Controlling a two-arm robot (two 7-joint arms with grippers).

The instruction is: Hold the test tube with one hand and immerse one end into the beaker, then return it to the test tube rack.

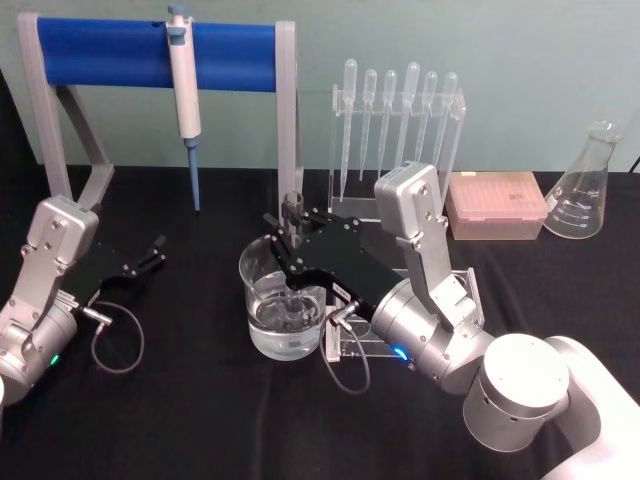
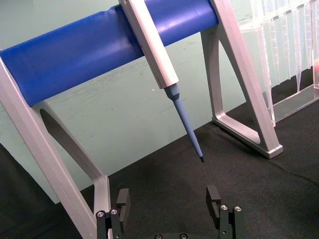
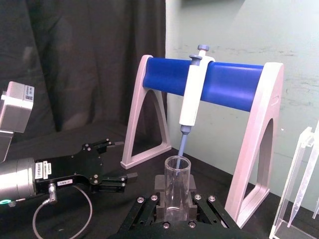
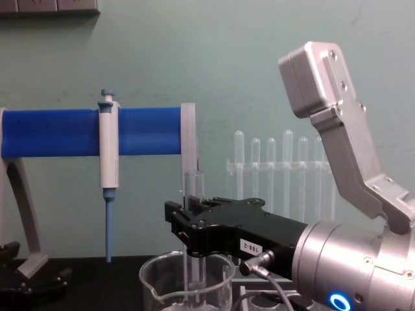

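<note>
Test tube (image 3: 177, 186) upright, clamped in right tool (image 1: 293, 240), lower end inside beaker (image 1: 255, 290). Likely the dip step; the vertical hold keeps it off the rim. Left tool (image 1: 143, 258) parked at left, fingers apart.

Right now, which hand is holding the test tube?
The right hand, clamped on the upright test tube reaching into the beaker; the left hand rests open and empty at the left.

Right gripper (image 4: 193, 228) clamps test tube (image 4: 193, 184) upright, btm end down inside beaker (image 4: 157, 282), w/ pipettor (image 4: 108, 155) hanging on blue bar (image 4: 52, 133) at left.
</note>
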